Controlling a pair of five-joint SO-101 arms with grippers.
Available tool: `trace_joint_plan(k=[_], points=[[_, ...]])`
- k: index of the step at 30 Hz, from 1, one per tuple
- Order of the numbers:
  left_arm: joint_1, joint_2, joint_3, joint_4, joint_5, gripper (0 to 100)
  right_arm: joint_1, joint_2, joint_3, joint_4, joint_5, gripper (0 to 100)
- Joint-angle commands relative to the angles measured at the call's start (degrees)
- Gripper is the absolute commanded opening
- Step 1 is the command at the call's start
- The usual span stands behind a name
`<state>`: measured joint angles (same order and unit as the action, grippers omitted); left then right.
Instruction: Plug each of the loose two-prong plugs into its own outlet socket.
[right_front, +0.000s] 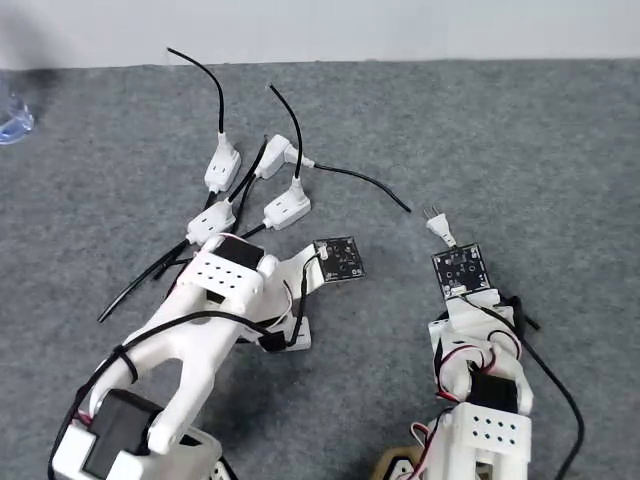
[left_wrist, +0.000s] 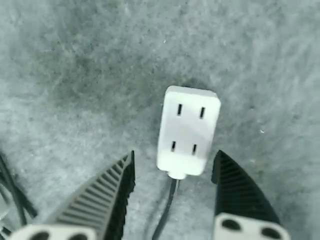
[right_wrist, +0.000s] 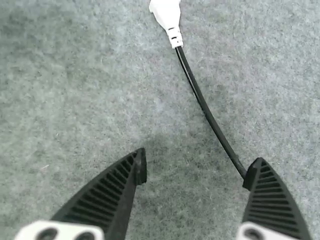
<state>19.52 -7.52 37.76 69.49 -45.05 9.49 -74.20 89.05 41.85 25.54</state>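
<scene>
The left arm (right_front: 200, 330) lies low across the grey felt-like table cover (right_front: 520, 130), stretched from the near left corner toward a cluster of four white plastic outlet sockets (right_front: 222, 165) with black leads. Its wrist is bent down over a fifth socket on the near side of them. In the left wrist view, the left gripper (left_wrist: 175, 155) stands wide, its two black ribbed fingers (left_wrist: 117, 190) apart from a white rectangular outlet block (left_wrist: 187, 132) that lies flat between and just beyond their tips. The block shows two pairs of slots facing up, and a thin black lead leaves its near end. It is the fifth socket, separate from the cluster.

The right arm (right_front: 480, 400) reaches straight forward from the near right edge, wrist pitched down. The right gripper (right_wrist: 200, 156) is also spread wide and holds nothing. The loose white two-prong plug (right_front: 438, 224) lies on the cover just ahead of this arm, well apart from the sockets, prongs pointing away from the arm. In the right wrist view the plug (right_wrist: 165, 12) sits beyond the fingertips, and its black cord (right_wrist: 205, 110) runs back to pass beside one finger.
</scene>
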Motion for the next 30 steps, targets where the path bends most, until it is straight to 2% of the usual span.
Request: trace_joint_plan(k=[1,3,5,9,15,17,19,23,26,30], points=[[3.3,-4.0,-3.6,3.8,14.2,23,-0.4,-0.4,-1.7,1.5,0.5,30.2],[3.5,-8.2,-3.2,4.0,26.8,23,0.0,-0.4,-1.9,1.5,0.5,30.2],[0.9,-13.0,-1.5,4.1,34.9,23,0.1,-0.4,-2.7,2.0,0.5,30.2],[-9.4,-24.4,5.2,2.1,41.7,23,0.1,-0.4,-9.8,10.8,0.5,30.2],[-24.4,-45.0,20.2,-0.4,42.0,23,-0.3,0.4,-25.6,24.7,1.4,30.2],[-31.1,-50.5,22.7,-2.5,39.3,23,-0.4,2.4,-29.9,27.9,4.5,30.2],[-34.4,-53.8,25.8,-3.9,35.2,23,-0.3,7.6,-34.0,30.3,7.2,30.2],[-35.2,-55.0,32.3,-6.6,34.5,23,0.1,23.3,-43.6,33.9,11.3,30.2],[-35.5,-55.1,35.4,-10.4,37.7,23,-0.5,33.3,-51.0,34.3,15.5,30.2],[-35.2,-55.4,37.4,-11.2,38.0,23,-3.8,43.4,-59.3,34.3,23.2,30.2]])
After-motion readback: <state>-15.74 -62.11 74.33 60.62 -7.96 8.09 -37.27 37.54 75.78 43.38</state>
